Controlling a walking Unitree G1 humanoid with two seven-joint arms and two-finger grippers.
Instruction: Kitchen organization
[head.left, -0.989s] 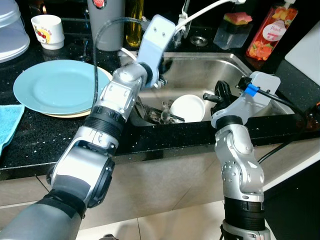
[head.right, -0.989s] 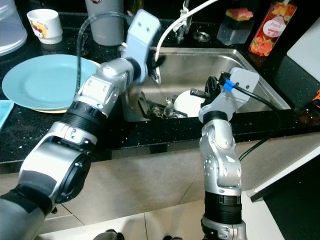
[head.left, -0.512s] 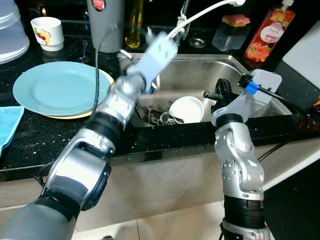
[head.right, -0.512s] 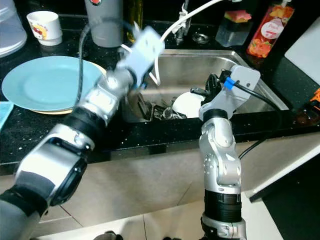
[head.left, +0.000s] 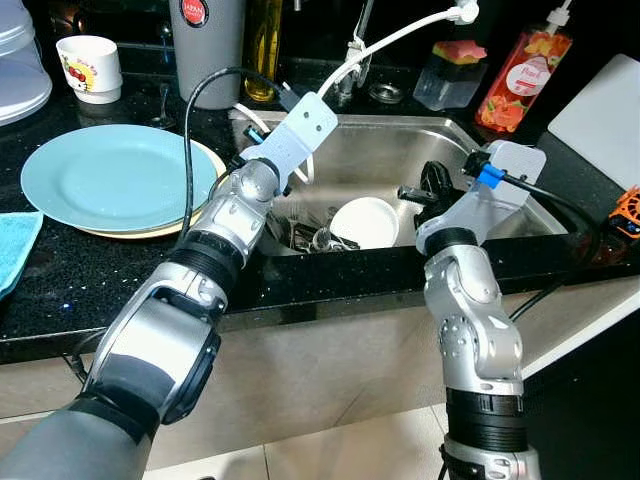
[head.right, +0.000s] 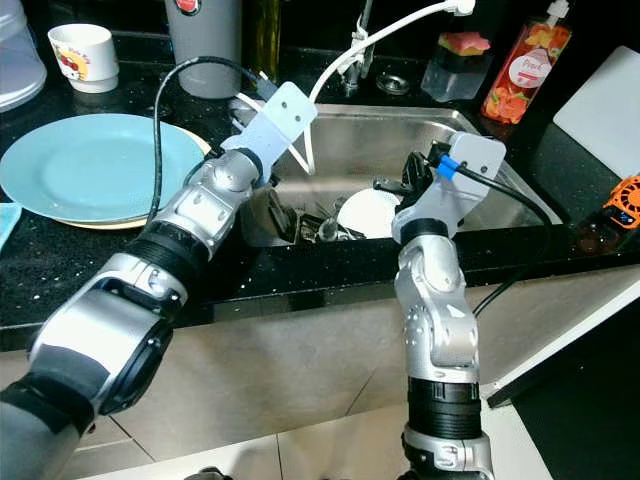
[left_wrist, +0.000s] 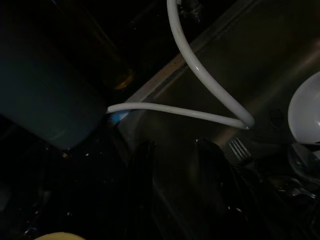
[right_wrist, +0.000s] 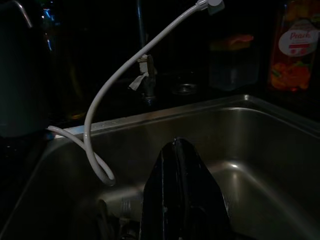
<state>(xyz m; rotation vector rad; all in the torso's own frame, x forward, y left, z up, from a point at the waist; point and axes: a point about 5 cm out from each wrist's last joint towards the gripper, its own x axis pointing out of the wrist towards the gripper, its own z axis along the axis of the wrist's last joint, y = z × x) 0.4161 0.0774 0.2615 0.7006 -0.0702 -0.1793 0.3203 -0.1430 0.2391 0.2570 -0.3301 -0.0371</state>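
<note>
A white bowl (head.left: 365, 220) lies in the steel sink (head.left: 400, 145) beside a heap of cutlery (head.left: 315, 238). On the counter to the left, a light blue plate (head.left: 115, 175) rests on a cream plate. My left arm reaches over the sink's back left corner, white wrist mount (head.left: 300, 130) uppermost. In the wrist view the left gripper (left_wrist: 175, 145) is open and empty, pointing at the sink wall under the white hose (left_wrist: 200, 75). My right gripper (head.left: 425, 188) hovers over the sink just right of the bowl, its fingers (right_wrist: 176, 165) pressed shut on nothing.
Behind the plates stand a grey canister (head.left: 208, 45) and a printed cup (head.left: 88, 65). A red soap bottle (head.left: 515, 75) and a sponge holder (head.left: 450, 75) sit behind the sink by the tap. A blue cloth (head.left: 12, 250) lies far left, a white board (head.left: 605, 120) far right.
My left wrist has swung down and turned towards the sink's back left corner. The right arm holds its place; the small overall shift comes from the camera.
</note>
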